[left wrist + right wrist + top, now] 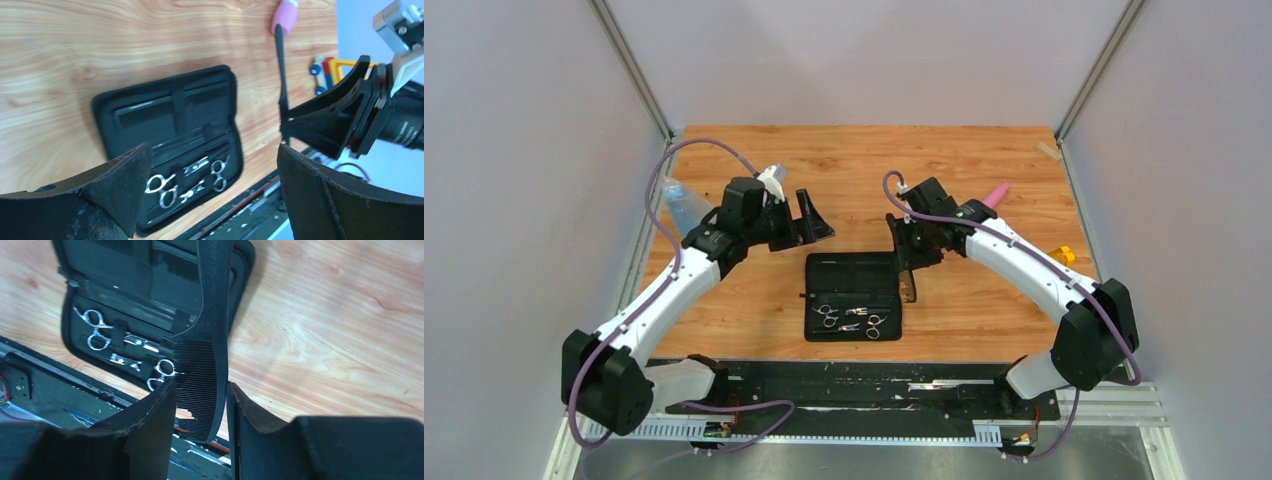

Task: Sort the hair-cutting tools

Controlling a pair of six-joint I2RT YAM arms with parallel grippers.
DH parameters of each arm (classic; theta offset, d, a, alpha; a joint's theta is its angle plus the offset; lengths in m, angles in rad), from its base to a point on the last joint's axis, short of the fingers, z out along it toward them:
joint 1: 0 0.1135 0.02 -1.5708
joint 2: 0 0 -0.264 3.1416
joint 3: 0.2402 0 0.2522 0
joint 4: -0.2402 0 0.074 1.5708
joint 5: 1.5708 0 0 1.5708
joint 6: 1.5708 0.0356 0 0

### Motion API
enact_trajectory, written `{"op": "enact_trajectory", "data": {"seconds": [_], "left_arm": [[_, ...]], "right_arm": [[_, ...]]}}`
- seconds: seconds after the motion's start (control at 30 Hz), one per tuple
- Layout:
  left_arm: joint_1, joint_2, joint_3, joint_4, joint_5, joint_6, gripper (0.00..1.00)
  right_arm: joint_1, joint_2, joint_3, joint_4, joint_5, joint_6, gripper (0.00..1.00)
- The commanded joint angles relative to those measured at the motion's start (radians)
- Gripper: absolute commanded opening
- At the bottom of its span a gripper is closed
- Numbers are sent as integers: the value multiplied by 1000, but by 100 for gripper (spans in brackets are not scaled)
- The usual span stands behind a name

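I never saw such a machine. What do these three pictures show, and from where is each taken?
Two robot arms stand at the near edge of a wooden table. The wide picture looks from above and behind them; the other two come from cameras on the wrists. An open black case lies in the middle, holding two silver scissors. The right gripper is shut on a black comb above the case's right edge. The left gripper is open and empty. A blue bottle and a pink tool lie farther back.

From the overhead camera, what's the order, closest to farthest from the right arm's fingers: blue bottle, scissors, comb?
1. Black comb, held between the right fingers.
2. Scissors, in the case, nearer the left.
3. Blue bottle, far left side.
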Motion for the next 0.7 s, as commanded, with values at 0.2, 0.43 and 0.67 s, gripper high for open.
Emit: {"op": "enact_trajectory", "data": {"seconds": [0.2, 0.43, 0.67], "left_arm": [[-28, 274, 112, 275, 197, -198, 100], [-42, 396, 159, 365, 226, -267, 95], [-53, 446, 167, 394, 242, -300, 73]], "right_arm": [[83, 7, 98, 89, -36, -18, 7], [133, 29, 135, 109, -40, -24, 6], [161, 53, 153, 134, -45, -36, 6]]}}
